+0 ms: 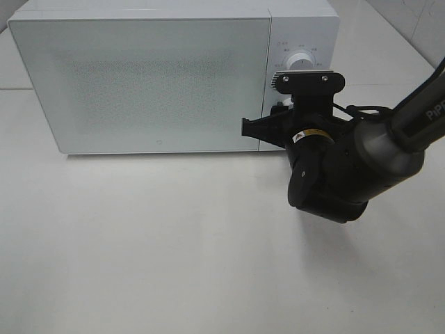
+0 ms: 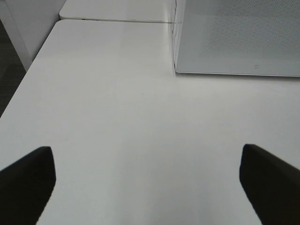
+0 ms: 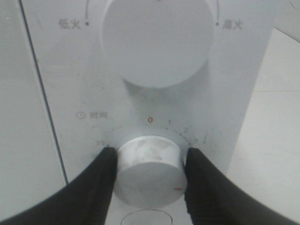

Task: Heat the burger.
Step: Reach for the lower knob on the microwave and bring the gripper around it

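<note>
The burger is hidden; no view shows it. A white microwave stands at the back of the table with its frosted door shut. My right gripper is at the control panel, its two black fingers pressed against either side of the lower timer knob. The larger power knob sits above it, untouched. From above, the right arm covers the lower part of the panel. My left gripper hangs open over bare table, with nothing between its fingers.
The white table stretches out in front of the microwave. The left wrist view shows the microwave's front corner ahead of the left gripper, and the table's edge with dark floor beyond.
</note>
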